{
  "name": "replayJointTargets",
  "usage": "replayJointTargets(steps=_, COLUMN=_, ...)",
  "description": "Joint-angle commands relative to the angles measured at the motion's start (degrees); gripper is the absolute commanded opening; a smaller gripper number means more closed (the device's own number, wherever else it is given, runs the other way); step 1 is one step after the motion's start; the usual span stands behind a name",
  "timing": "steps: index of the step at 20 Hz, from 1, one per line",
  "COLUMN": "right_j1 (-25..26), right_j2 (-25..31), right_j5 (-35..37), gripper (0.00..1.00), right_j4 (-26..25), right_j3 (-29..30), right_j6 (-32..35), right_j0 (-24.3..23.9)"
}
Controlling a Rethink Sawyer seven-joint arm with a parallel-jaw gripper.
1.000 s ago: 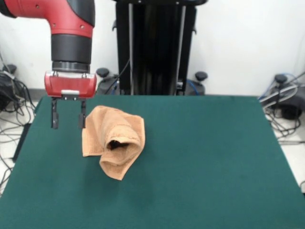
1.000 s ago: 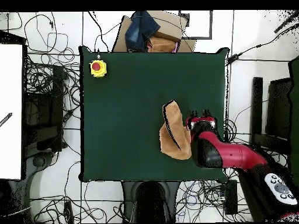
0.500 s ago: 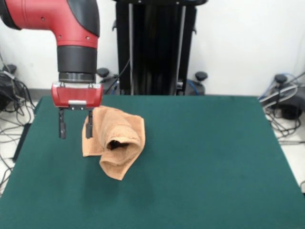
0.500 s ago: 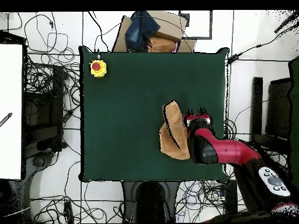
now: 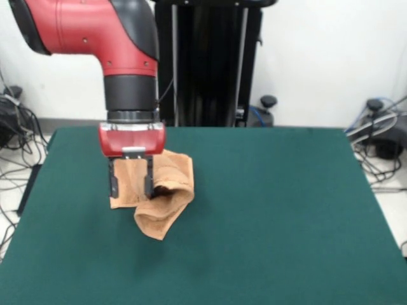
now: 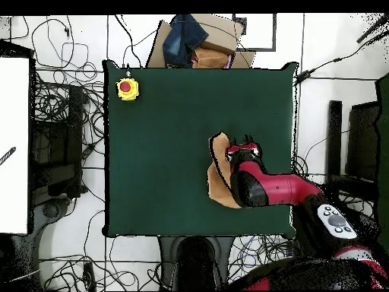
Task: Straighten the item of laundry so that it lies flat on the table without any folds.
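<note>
Your pincer (image 5: 130, 184) has shifted from beside the towel (image 5: 162, 197) to above its 9 o'clock edge, jaws apart, gripping nothing. The towel lies bunched at the worktop's (image 5: 273, 210) 9 o'clock side, ready for grasping.

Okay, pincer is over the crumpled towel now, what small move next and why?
Probably lower straight down and close on the fold beneath. The open pincer hovers over the towel, which lies bunched and folded over on the table, so a layer needs gripping before it can be pulled flat.
</note>
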Motion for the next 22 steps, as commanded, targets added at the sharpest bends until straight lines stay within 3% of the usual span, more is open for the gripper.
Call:
replayJointTargets(steps=1, right_j1=3.93, right_j2=-1.34, right_j5=-3.04, gripper=1.0, right_j4=-1.36, right_j3=-4.21, right_j6=6.6, right_j0=1.27)
replayJointTargets(steps=22, right_j1=7.88, right_j2=-1.87, right_j5=-2.99, gripper=1.0, right_j4=-5.92, right_j3=-7.08, right_j6=3.76, right_j0=0.63)
